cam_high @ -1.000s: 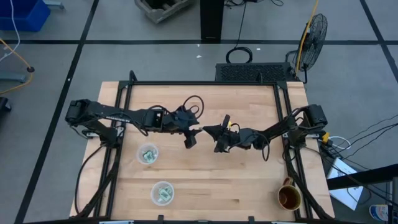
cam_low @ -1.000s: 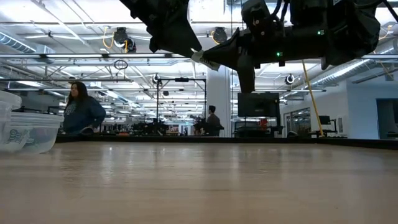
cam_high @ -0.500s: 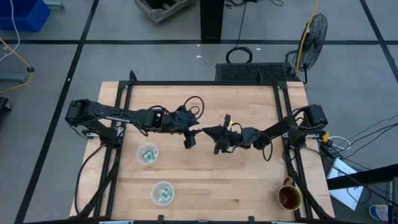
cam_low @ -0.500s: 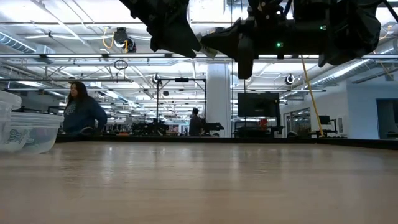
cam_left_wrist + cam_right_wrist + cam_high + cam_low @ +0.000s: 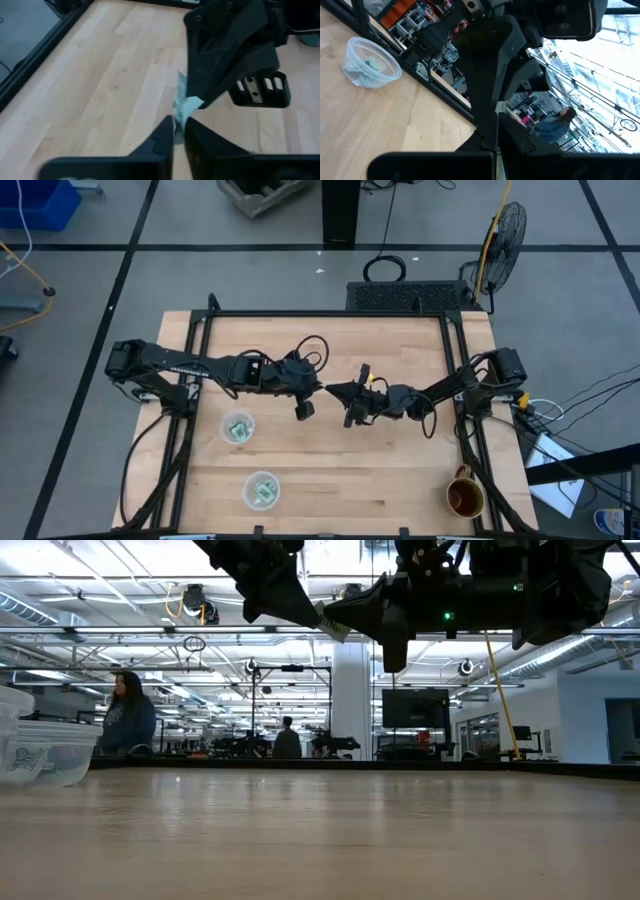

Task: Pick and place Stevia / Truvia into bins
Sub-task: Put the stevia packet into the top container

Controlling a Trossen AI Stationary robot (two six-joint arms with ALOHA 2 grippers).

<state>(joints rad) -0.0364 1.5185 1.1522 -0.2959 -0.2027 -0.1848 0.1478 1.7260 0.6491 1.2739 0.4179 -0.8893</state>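
The table (image 5: pixel 330 480) looks almost cleared. From overhead I find no loose packets lying on the wood, though ones that small could escape me at this distance. The brown mug (image 5: pixel 452 498) sits down at about 4 o'clock from the centre and plays no part.

My two clear cups (image 5: pixel 225 428) (image 5: pixel 249 491), out at 8 and 7 o'clock, each already hold a little heap of green-and-white packets, so most of the sorting is done.

What remains hangs in the air above the middle of the table, well clear of the wood. It is a single sachet (image 5: pixel 184 102), passed between my arms. My right claw (image 5: pixel 338 390) is clenched on one end. My left claw (image 5: pixel 178 125) has its fingers drawn in on the other end and seems to be pinching it.

I judge that the right must let go. The left must then carry this packet to a cup around 7 or 8 o'clock.
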